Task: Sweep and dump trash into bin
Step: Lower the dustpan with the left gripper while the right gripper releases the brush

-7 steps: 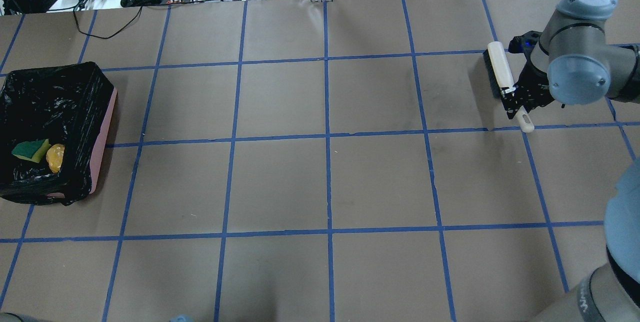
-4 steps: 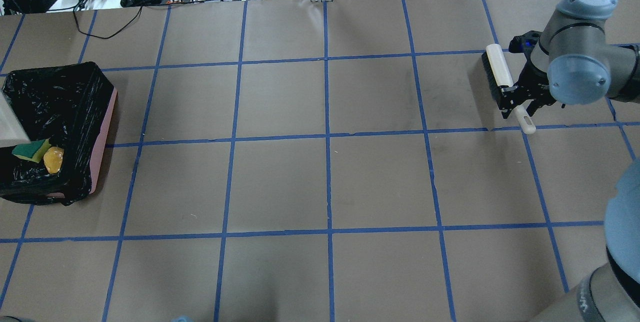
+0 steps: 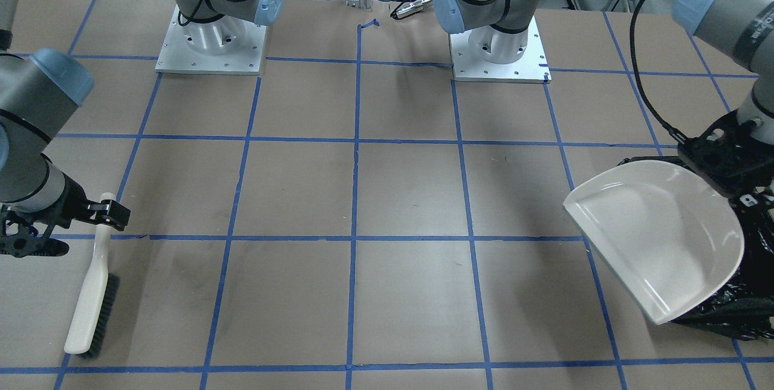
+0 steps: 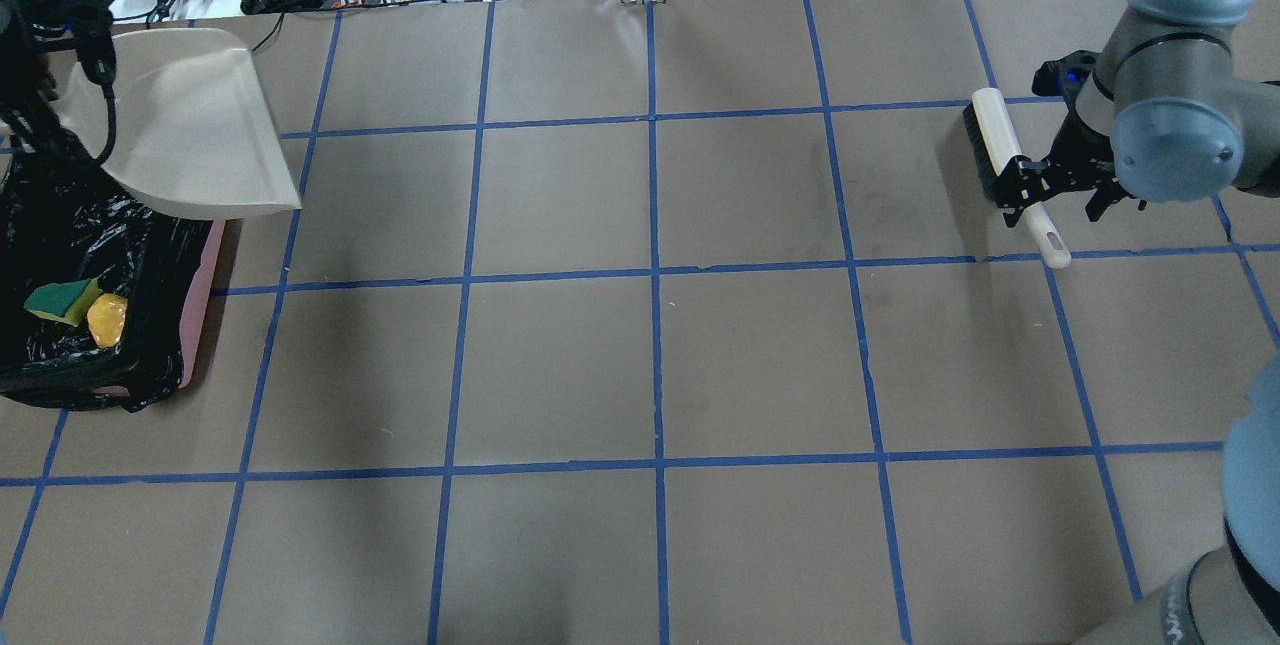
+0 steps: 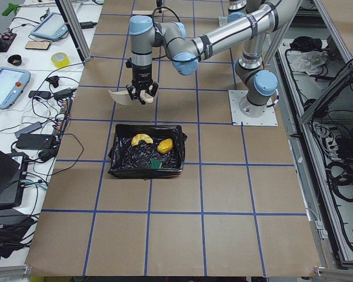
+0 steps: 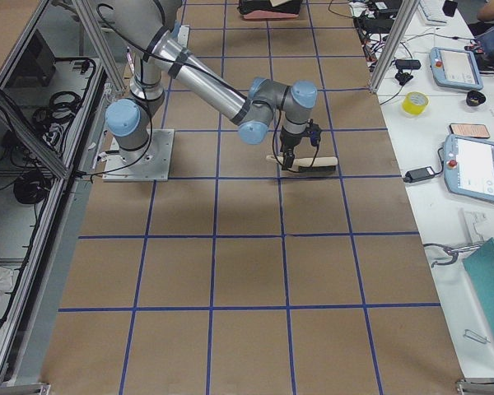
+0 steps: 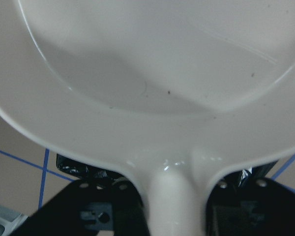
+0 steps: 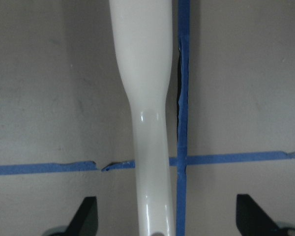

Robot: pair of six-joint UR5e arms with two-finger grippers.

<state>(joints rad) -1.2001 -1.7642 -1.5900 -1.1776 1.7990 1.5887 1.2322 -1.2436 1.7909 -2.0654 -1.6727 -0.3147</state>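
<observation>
Holding the dustpan [image 4: 190,125] up in the air at the far end of the bin [image 4: 205,300], while all three trash pieces lie inside the bin.

The left gripper [image 7: 173,214] is pressed onto the dustpan's handle from both sides, and the pan is tilted. In the overhead view one corner of it reaches over the bin's pink wall. On the black bag [image 4: 110,215] that lines the bin, the potato-like piece [image 5: 165,145] and the croissant-like piece [image 5: 142,140] lie side by side, and the sponge block [image 5: 156,163] lies near them. At the opposite end of the table [image 4: 560,365] the right gripper [image 8: 168,219] has its fingers spread wide on both sides of the brush [image 4: 998,140] handle, without touching it. The brush lies on the table, its handle beside a crossing of blue tape lines [image 8: 183,98].
</observation>
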